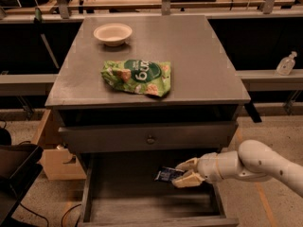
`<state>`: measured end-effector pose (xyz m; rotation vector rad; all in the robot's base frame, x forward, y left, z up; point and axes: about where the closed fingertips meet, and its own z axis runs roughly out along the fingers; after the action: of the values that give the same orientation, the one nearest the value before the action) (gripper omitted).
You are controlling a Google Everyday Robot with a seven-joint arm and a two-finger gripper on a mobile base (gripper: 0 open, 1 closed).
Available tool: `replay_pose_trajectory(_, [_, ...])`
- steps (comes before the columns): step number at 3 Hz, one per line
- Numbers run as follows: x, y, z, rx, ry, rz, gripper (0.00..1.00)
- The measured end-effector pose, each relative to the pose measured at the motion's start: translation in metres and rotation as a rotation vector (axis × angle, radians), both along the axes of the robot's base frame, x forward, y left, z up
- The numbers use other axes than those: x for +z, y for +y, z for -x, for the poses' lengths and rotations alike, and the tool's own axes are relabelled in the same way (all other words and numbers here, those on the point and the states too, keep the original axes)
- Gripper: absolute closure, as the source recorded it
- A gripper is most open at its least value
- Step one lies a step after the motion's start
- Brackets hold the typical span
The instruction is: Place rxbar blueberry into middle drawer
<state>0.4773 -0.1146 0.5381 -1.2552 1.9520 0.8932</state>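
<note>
You'll read nothing whole: white letters on the green bag (137, 77) and pale marks on the rxbar blueberry (165, 174), held in the gripper (182, 174) at five o'clock, are illegible.

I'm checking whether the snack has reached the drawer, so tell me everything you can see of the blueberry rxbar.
The rxbar blueberry is a small flat bar in a dark navy wrapper with pale markings. The gripper, reaching in from the right, pinches its right end. The bar sticks out to the left, roughly level, over the open middle drawer. Nothing else appears to touch it, though I cannot tell whether it rests on the drawer floor.
</note>
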Motion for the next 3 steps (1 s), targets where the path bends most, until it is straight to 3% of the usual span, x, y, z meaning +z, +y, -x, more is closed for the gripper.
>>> replay_pose_trajectory(1, [-0.031, 0.028, -0.009, -0.001, -0.002, -0.039, 1.0])
replay_pose_trajectory(2, [-0.049, 0.05, -0.011, -0.009, -0.054, -0.052, 1.0])
replay_pose_trajectory(3, [-0.049, 0.051, -0.013, -0.013, -0.057, -0.05, 0.81])
